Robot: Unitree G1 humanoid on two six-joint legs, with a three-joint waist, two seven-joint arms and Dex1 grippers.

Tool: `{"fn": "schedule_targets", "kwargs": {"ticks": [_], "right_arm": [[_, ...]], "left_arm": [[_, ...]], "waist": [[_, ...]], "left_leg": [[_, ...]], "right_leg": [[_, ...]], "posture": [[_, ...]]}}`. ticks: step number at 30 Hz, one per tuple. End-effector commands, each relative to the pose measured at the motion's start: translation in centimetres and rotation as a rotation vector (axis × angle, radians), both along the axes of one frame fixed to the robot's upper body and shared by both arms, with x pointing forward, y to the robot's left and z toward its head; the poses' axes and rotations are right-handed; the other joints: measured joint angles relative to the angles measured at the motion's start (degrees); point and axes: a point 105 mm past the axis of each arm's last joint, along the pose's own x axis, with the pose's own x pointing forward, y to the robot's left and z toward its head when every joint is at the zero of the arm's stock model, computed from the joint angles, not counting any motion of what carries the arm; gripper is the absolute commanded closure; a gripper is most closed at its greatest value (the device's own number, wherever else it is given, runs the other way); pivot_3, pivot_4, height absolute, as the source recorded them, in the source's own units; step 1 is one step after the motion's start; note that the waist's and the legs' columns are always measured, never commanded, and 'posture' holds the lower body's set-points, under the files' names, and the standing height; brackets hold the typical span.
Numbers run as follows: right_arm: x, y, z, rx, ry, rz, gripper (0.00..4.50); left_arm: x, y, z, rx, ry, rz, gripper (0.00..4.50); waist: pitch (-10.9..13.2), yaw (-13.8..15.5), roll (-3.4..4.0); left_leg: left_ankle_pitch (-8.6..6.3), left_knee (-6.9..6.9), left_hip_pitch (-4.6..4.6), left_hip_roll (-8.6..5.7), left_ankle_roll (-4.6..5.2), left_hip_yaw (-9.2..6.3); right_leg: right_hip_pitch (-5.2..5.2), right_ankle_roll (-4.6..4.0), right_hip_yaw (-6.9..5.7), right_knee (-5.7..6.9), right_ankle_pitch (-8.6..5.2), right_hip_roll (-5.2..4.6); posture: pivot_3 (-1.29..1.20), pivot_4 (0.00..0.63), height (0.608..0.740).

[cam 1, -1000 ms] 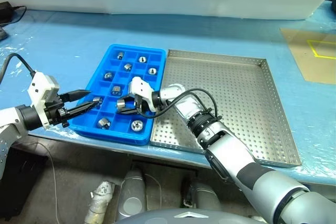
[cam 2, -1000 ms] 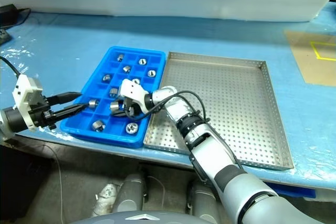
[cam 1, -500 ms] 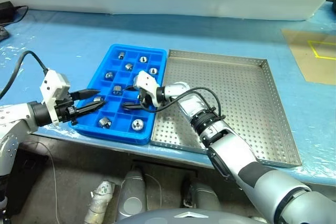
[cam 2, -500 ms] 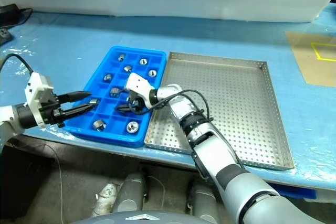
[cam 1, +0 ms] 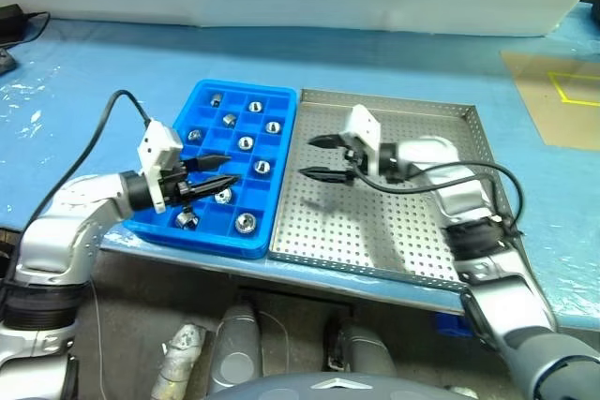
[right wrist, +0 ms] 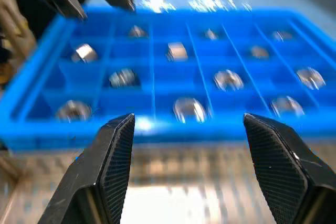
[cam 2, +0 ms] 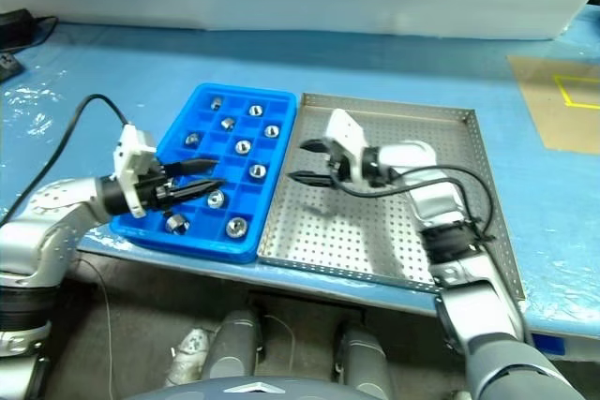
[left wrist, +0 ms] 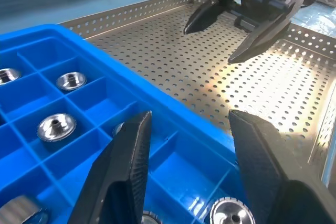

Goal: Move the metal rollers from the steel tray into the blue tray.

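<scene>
We start wide: the tabletop carries the steel tray on the right and the blue tray pressed against its left rim. What has just changed is the right arm. A second ago its hand sat low over the near-middle cells of the blue tray, fingers together on a roller; now the right hand has swung out over the left part of the steel tray, fingers spread wide with nothing between them. So we read that as a drop made, and the roller stays behind in the blue tray.

The left hand has come in too, from beyond the tray's left edge to above its near-left cells; its two fingers stand apart, as they did before, and hold nothing.

Now the rollers: we count about ten of them, each seated in its own cell, from the far row down to the near row. The steel tray's perforated floor looks bare wherever we can see it, though the right arm hides a strip of it.

Our judgement: the move is finished or nearly so, and the right hand has little left to fetch.
</scene>
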Motion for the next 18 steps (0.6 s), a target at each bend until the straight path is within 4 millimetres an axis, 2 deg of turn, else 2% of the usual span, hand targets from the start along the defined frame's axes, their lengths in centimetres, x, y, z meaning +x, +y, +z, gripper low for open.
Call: {"fn": "schedule_targets", "kwargs": {"ticks": [1, 4, 7, 11, 18], "right_arm": [[0.4, -2.0, 0.7, 0.033, -0.039, -0.124, 1.13], [0.6, -2.7, 0.3, 0.056, -0.039, -0.202, 1.13], [0.1, -2.2, 0.4, 0.107, -0.031, -0.234, 1.13], [-0.7, -2.1, 0.2, 0.105, -0.027, -0.239, 1.13], [-0.7, -2.7, 0.5, 0.114, -0.022, -0.268, 1.13]], "left_arm": [[0.9, -0.8, -0.7, -0.001, -0.019, 0.000, 2.04], [1.6, -1.3, -2.0, -0.007, -0.003, 0.008, 2.04], [2.2, -1.6, -2.5, -0.022, 0.008, 0.012, 2.04], [2.7, -1.6, -2.1, -0.019, -0.007, 0.000, 2.04], [3.3, -1.2, -1.3, -0.018, -0.036, 0.001, 2.04]], "waist": [[0.00, -0.71, 0.00], [0.00, -1.72, 0.00], [0.00, -2.57, 0.00], [0.00, -2.89, 0.00], [0.00, -2.87, 0.00]], "left_leg": [[0.00, 0.01, 0.05, 0.01, 0.00, 0.03], [0.00, -0.01, 0.14, 0.01, 0.01, 0.04], [0.00, -0.03, 0.12, 0.00, 0.02, 0.04], [-0.04, -0.01, 0.12, 0.00, 0.10, 0.04], [-0.07, 0.04, 0.24, -0.01, 0.14, 0.05]], "right_leg": [[0.04, -0.06, 0.03, -0.01, -0.03, 0.01], [0.08, -0.07, 0.04, 0.00, -0.04, 0.01], [0.08, -0.08, 0.03, 0.00, -0.05, 0.01], [0.09, -0.08, 0.02, -0.03, -0.05, 0.01], [0.27, -0.09, 0.03, -0.04, -0.05, -0.01]], "posture": [[0.03, 0.150, 0.740], [0.01, 0.150, 0.740], [-0.01, 0.150, 0.740], [-0.03, 0.150, 0.740], [-0.03, 0.150, 0.740]]}}
